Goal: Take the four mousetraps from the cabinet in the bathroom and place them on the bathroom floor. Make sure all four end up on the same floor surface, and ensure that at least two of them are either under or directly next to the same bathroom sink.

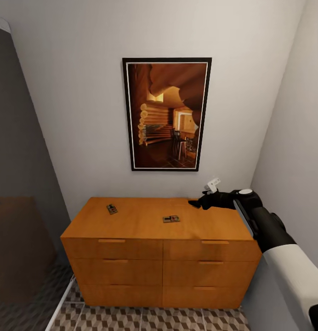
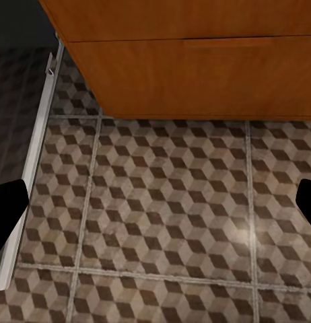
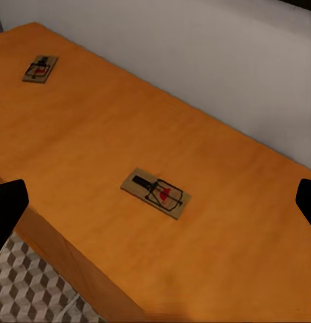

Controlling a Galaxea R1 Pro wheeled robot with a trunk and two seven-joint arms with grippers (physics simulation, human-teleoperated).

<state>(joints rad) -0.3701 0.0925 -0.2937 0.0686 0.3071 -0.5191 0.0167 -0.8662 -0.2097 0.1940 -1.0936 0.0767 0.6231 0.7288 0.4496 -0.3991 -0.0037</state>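
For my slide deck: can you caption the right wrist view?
Two mousetraps, one near and one far, lie apart on the orange-brown cabinet top against a pale wall.

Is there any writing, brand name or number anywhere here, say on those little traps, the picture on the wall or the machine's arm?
No readable text anywhere.
The nearer mousetrap: a red spot and dark wire, no legible print.
The farther mousetrap: too small to show any lettering.
The framed picture: a log-cabin interior, no caption or signature visible.
The cabinet: plain wood, no label.
The right claw and its arm: no markings visible.
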